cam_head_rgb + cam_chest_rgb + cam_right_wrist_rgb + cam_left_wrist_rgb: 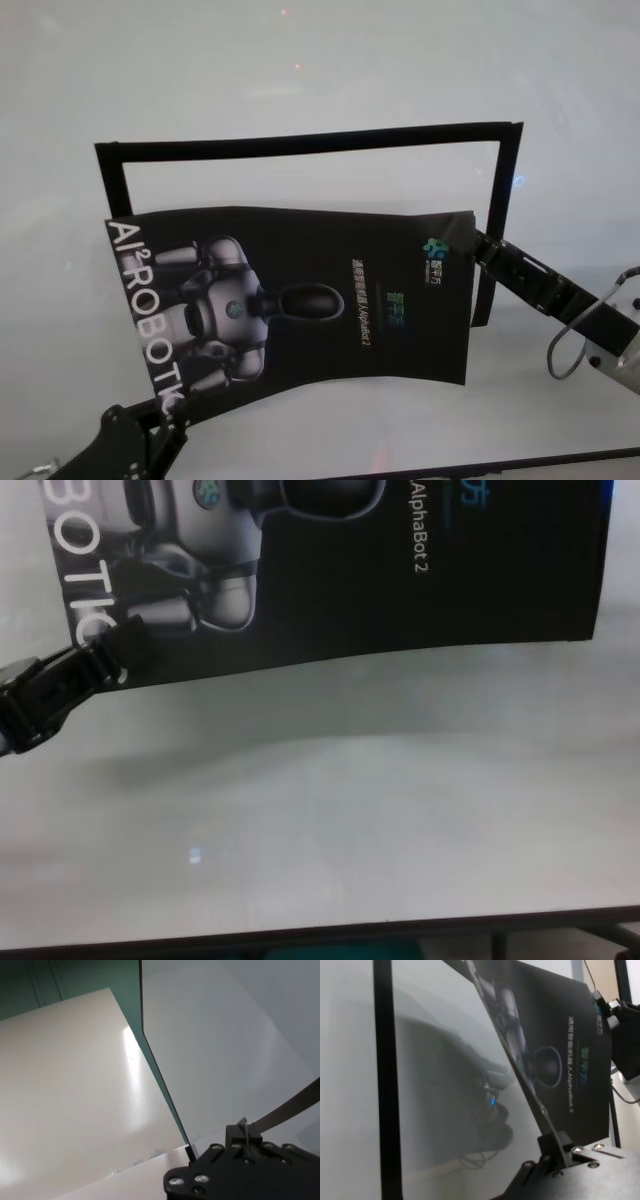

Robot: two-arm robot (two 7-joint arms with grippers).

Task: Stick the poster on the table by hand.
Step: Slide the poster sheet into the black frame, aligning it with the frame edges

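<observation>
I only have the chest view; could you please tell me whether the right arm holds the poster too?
Observer: Yes, the right pincer is shut on the poster at its far right corner.
Operator: Is a target marked?
Observer: Narrow black strips outline a rectangle on the table, around the poster's far edge.
Operator: Is the sheet flat?
Observer: No, the left wrist view shows the left pincer holding its edge raised off the table.

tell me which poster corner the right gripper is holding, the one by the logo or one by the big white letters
The corner by the small logo: the right gripper pinches the poster there, at its far right corner. The left gripper holds the near corner by the big white letters.
</observation>
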